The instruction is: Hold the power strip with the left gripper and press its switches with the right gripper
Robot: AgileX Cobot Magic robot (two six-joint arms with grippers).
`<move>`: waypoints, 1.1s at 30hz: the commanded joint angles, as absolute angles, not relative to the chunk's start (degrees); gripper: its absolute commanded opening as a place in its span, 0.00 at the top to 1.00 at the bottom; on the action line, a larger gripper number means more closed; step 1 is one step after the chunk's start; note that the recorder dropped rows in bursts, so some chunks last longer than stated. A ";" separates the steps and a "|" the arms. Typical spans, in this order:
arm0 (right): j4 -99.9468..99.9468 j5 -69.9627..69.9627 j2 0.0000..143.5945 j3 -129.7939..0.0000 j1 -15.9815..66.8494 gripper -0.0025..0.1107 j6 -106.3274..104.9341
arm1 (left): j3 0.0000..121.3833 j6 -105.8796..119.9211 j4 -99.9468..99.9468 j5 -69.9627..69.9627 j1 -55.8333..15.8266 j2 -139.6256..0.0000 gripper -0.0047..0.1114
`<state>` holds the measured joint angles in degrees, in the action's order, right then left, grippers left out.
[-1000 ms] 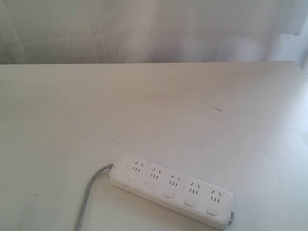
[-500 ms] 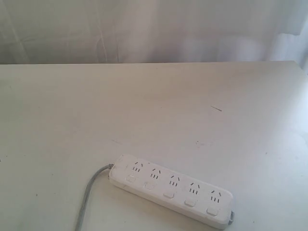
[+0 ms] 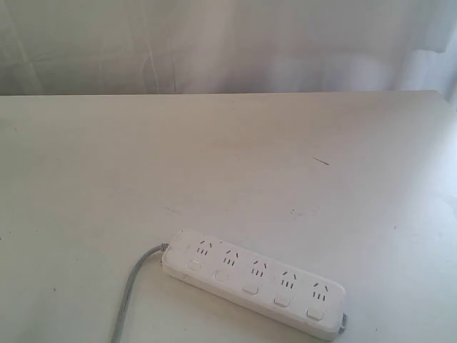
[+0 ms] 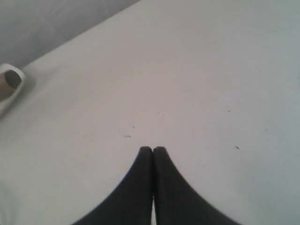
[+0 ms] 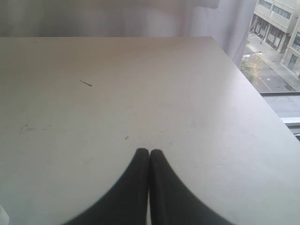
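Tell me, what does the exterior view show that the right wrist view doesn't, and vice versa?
Only the exterior view shows the whole power strip, its row of switches and its grey cord; no arm appears there. Only the right wrist view shows the right gripper, jaws shut together and empty, and a street outside the window. Both show the pale table, its small dark mark and the white curtain.

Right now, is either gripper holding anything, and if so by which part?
Nothing is held. The left gripper and the right gripper are both shut on nothing, and the power strip lies on the table untouched.
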<state>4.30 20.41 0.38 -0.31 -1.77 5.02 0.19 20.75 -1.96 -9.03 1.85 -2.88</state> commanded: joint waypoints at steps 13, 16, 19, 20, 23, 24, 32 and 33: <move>4.42 20.06 0.00 0.00 -2.29 0.98 4.77 | 0.00 7.31 -2.35 21.00 2.00 -2.75 0.96; 4.42 20.06 0.00 0.00 -2.29 0.98 4.77 | 0.00 -10.19 -2.34 27.33 2.00 -2.75 0.96; 4.42 20.06 0.00 0.00 -2.29 0.98 4.77 | 0.00 -23.41 -2.34 31.72 2.00 -2.75 0.96; 4.42 20.06 0.00 0.00 -2.29 0.98 4.77 | 0.00 -25.55 -2.34 32.91 2.00 -2.75 0.96; 4.42 20.06 0.00 0.00 -2.29 0.98 4.77 | 0.00 -29.00 -2.34 37.54 2.00 -2.75 0.96; 4.42 20.06 0.00 0.00 -2.29 0.98 4.77 | 0.00 -29.00 -2.34 38.65 2.00 -2.75 0.96; 4.42 20.06 0.00 0.00 -2.29 0.98 4.77 | 0.00 -31.17 -0.54 46.69 2.00 -2.75 0.96; 4.42 20.06 0.00 0.00 -2.29 0.98 4.77 | 0.00 -32.56 -0.54 46.99 2.00 -2.75 0.96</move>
<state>4.30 20.41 0.38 -0.31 -1.77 5.02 0.19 -29.61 -1.25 44.27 1.85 -2.85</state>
